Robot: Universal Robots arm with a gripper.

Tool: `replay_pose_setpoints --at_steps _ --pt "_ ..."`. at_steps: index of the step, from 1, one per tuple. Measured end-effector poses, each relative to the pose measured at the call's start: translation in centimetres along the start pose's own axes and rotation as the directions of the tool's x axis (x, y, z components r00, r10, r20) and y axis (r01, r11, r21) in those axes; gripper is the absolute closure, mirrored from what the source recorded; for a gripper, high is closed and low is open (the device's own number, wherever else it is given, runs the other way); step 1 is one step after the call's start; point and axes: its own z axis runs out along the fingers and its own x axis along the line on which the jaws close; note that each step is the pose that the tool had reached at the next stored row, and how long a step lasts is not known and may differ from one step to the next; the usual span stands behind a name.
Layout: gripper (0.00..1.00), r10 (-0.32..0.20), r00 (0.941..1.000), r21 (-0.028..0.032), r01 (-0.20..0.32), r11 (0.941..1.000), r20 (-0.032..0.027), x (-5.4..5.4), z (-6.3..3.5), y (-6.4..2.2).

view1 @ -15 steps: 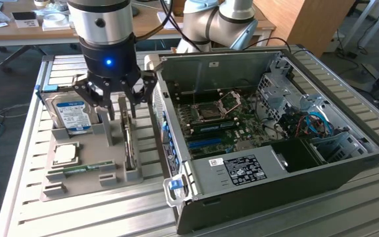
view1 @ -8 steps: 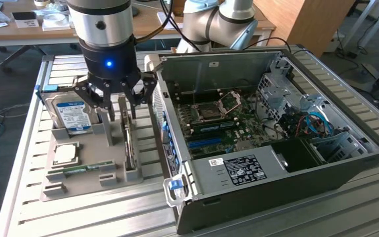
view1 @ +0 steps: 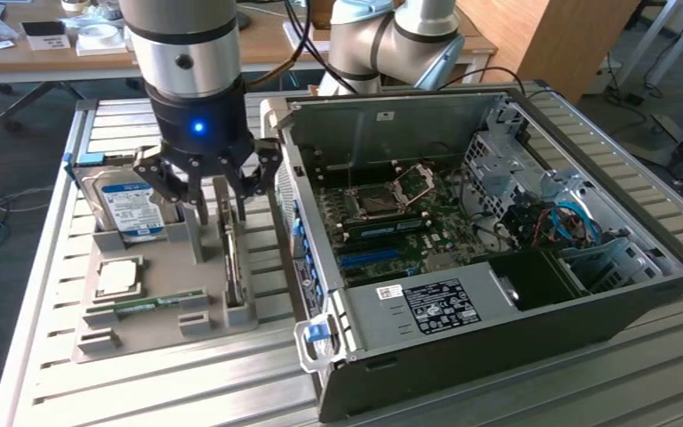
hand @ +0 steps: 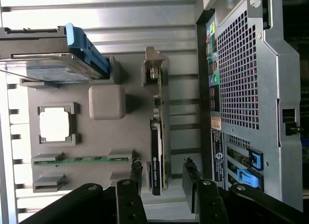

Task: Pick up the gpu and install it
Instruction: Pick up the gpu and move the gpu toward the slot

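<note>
Pick-up stage: the end effector (hand: 163,168) hangs part open and empty over the gpu (hand: 157,151), which stands edge-up in its tray (hand: 130,137). Gripping it calls for a square, centred descent.

One grey parts tray (view1: 178,283) carries one gpu (view1: 235,267), one hard drive (view1: 128,205), one processor chip (view1: 118,277) and one RAM stick (view1: 152,305), beside one computer case (view1: 496,347).

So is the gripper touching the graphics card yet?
Apart. In the wrist view the open gripper straddles the graphics card, with tray showing between each finger and the card.
</note>
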Motion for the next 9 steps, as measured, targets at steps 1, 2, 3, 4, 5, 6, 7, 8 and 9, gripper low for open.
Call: replay_pose_setpoints --at_steps 1,2,3,4,5,6,7,8,9 --pt "0.53 0.000 1.0000 0.0001 0.000 1.0000 -0.0001 0.01 0.18 -0.01" --pt "0.53 0.000 1.0000 0.0000 0.000 1.0000 0.0000 0.01 0.36 -0.02" --pt "0.53 0.000 1.0000 0.0001 0.000 1.0000 -0.0001 0.01 0.53 -0.03" --pt "0.53 0.000 1.0000 0.0001 0.000 1.0000 0.0000 0.02 0.69 -0.04" --pt "0.53 0.000 1.0000 0.0001 0.000 1.0000 0.0000 0.02 0.81 -0.04" --pt "0.53 0.000 1.0000 0.0001 0.000 1.0000 0.0000 0.02 0.93 -0.05" --pt "0.53 0.000 1.0000 0.0001 0.000 1.0000 0.0000 0.02 1.05 -0.06" --pt "0.53 0.000 1.0000 0.0001 0.000 1.0000 0.0000 0.02 1.13 -0.06" --pt "0.53 0.000 1.0000 0.0002 0.000 1.0000 -0.0001 0.03 1.16 -0.06"
